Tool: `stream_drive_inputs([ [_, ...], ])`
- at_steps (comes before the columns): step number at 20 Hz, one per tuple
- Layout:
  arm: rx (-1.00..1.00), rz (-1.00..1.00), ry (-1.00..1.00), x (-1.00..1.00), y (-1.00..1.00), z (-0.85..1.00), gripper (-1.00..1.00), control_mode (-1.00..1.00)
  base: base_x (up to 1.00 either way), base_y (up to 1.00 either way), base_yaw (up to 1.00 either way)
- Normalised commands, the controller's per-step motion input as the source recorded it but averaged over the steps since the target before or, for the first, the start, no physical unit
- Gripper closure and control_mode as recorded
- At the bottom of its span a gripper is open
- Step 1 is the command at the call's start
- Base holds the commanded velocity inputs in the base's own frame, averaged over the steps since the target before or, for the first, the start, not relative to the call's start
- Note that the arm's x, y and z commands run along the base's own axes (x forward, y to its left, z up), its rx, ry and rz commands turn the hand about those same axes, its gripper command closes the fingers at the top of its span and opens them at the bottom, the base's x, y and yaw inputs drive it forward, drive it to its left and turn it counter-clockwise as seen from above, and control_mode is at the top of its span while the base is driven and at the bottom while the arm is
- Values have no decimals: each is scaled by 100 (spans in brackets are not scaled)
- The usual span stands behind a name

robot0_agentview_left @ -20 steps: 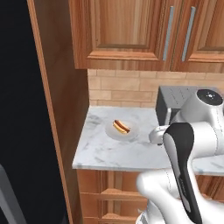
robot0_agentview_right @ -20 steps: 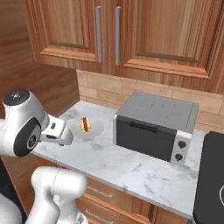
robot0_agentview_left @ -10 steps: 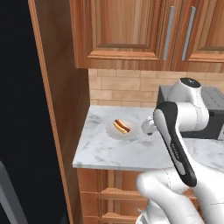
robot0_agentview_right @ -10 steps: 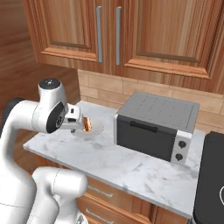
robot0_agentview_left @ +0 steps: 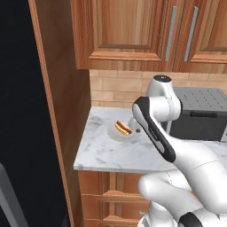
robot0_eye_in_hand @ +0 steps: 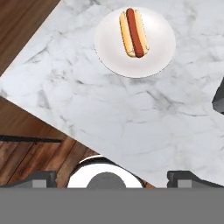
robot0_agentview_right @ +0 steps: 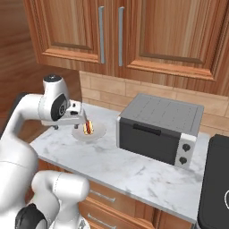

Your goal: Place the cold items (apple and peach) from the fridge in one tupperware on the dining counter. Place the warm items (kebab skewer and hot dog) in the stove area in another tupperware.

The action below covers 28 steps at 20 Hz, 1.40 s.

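Note:
The hot dog (robot0_agentview_left: 123, 128) lies on a round white plate (robot0_agentview_left: 116, 135) on the marbled wall countertop, left of a toaster oven. In the right base view my gripper (robot0_agentview_right: 82, 118) hangs just above and left of the hot dog (robot0_agentview_right: 88, 128), not touching it. The hand view looks down on the hot dog (robot0_eye_in_hand: 133, 32) and its plate (robot0_eye_in_hand: 151, 57), far ahead of my gripper (robot0_eye_in_hand: 114, 178). The two fingertips (robot0_eye_in_hand: 41, 179) stand wide apart, open, with nothing between them. The fridge's black front (robot0_agentview_left: 22, 111) fills the left. The apple, peach, kebab skewer and tupperwares are out of view.
A grey toaster oven (robot0_agentview_right: 156, 129) stands on the countertop (robot0_agentview_right: 125, 167) right of the plate. The stove's black top (robot0_agentview_right: 218, 179) shows at the far right. Wooden wall cabinets (robot0_agentview_right: 112, 31) hang above, and a tall wooden panel (robot0_agentview_left: 62, 111) borders the counter's left end.
The arm has swung up and forward over the countertop, carrying the hand to the plate with the hot dog. The jaws have stayed open.

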Motion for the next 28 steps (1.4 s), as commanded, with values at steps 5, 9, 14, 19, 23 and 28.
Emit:
stream_drive_inputs([
  [5, -2, 0, 0, 42, 2, -38, -100, -100, 0, 0, 0],
  [9, -1, 0, 0, 40, 0, -45, -100, -100, 0, 0, 0],
  [14, 0, 0, -1, 37, 0, -36, -100, -100, 0, 0, 0],
  [19, 0, 0, -4, 36, 0, -33, -100, -100, 0, 0, 0],
  [23, 0, 0, -6, 36, 0, -30, -100, -100, 0, 0, 0],
  [28, -1, 0, -3, 40, 0, -24, -100, -100, 0, 0, 0],
])
